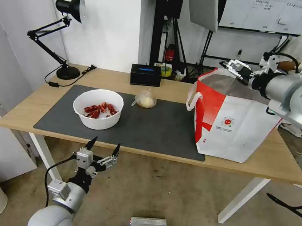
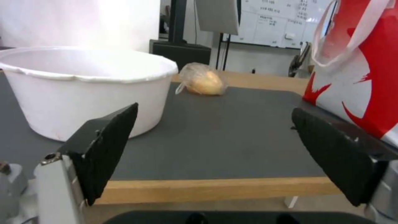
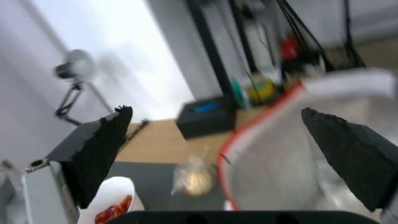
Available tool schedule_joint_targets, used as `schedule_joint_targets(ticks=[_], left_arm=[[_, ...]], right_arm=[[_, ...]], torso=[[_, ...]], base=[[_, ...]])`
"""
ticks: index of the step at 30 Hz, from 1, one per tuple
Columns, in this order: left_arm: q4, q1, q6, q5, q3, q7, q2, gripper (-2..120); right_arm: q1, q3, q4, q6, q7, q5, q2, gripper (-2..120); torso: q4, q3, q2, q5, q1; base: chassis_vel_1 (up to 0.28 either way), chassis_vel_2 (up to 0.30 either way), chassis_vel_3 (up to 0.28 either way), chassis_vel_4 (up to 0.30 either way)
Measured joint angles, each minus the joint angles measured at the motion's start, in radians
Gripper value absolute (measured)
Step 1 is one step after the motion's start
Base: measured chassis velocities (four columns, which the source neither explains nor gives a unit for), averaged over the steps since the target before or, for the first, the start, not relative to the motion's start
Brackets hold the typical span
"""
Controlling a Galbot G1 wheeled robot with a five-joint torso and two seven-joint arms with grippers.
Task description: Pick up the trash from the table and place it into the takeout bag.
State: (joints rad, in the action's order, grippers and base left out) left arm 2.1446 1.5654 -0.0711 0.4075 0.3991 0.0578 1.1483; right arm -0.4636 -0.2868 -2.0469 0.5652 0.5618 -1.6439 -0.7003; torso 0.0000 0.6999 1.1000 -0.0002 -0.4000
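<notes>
At lower left of the head view, the left gripper (image 1: 103,146) hangs just below the bench (image 1: 225,165) edge, fingers released and empty. The bowl (image 1: 98,108) of shells lies straight beyond it; the knotted bag (image 1: 145,99) sits mid-frame. At upper right, the right gripper (image 1: 234,67), fingers spread, hovers over the takeout bag (image 1: 231,119). Its round logo's writing is unreadable.

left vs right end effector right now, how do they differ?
Height: the left end effector sits low, just off the near edge of the table; the right end effector is raised over the open top of the takeout bag.
Aim: the left one faces the white bowl and knotted bag; the right looks out across the table.
Shared: both open, both empty.
</notes>
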Motion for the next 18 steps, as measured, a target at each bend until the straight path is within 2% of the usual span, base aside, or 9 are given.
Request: schedule_joint_targets(ticks=[1, 4, 5, 8, 9, 11, 12, 14, 18], left_arm=[[0.000, 0.000, 0.000, 0.000, 0.000, 0.000, 0.000, 100], [0.004, -0.005, 0.000, 0.013, 0.012, 0.001, -0.011, 100], [0.004, -0.005, 0.000, 0.013, 0.012, 0.001, -0.011, 100], [0.009, -0.006, 0.000, 0.022, 0.023, 0.002, -0.020, 100], [0.009, -0.006, 0.000, 0.022, 0.023, 0.002, -0.020, 100], [0.010, -0.005, 0.000, 0.024, 0.024, 0.002, -0.022, 100], [0.010, -0.005, 0.000, 0.024, 0.024, 0.002, -0.022, 100], [0.008, -0.008, 0.000, 0.025, 0.024, 0.002, -0.022, 100], [0.004, -0.011, 0.000, 0.025, 0.023, 0.003, -0.020, 100]], right_arm=[[0.000, 0.000, 0.000, 0.000, 0.000, 0.000, 0.000, 100], [-0.078, -0.003, -0.055, -0.047, -0.157, 0.202, 0.024, 100], [-0.078, -0.003, -0.055, -0.047, -0.157, 0.202, 0.024, 100], [-0.184, -0.016, -0.103, -0.145, -0.282, 0.411, 0.051, 100], [-0.184, -0.016, -0.103, -0.145, -0.282, 0.411, 0.051, 100], [-0.257, -0.024, -0.132, -0.226, -0.310, 0.511, 0.063, 100], [-0.257, -0.024, -0.132, -0.226, -0.310, 0.511, 0.063, 100], [-0.346, -0.035, -0.166, -0.312, -0.318, 0.620, 0.068, 100], [-0.443, -0.052, -0.206, -0.394, -0.308, 0.736, 0.066, 100]], torso=[[0.0000, 0.000, 0.000, 0.0000, 0.000], [0.0001, 0.000, 0.000, 0.0000, 0.000], [0.0001, 0.000, 0.000, 0.0000, 0.000], [0.0000, 0.000, 0.000, 0.0002, 0.000], [0.0000, 0.000, 0.000, 0.0002, 0.000], [0.0000, 0.000, 0.000, 0.0002, 0.000], [0.0000, 0.000, 0.000, 0.0002, 0.000], [-0.0001, 0.000, 0.000, 0.0003, 0.000], [0.0000, 0.000, 0.000, 0.0000, 0.000]], base=[[0.000, 0.000, 0.000, 0.000], [0.000, 0.000, 0.000, 0.000], [0.000, 0.000, 0.000, 0.000], [0.000, 0.000, 0.000, 0.000], [0.000, 0.000, 0.000, 0.000], [0.000, 0.000, 0.000, 0.000], [0.000, 0.000, 0.000, 0.000], [0.000, 0.000, 0.000, 0.000], [0.000, 0.000, 0.000, 0.000]])
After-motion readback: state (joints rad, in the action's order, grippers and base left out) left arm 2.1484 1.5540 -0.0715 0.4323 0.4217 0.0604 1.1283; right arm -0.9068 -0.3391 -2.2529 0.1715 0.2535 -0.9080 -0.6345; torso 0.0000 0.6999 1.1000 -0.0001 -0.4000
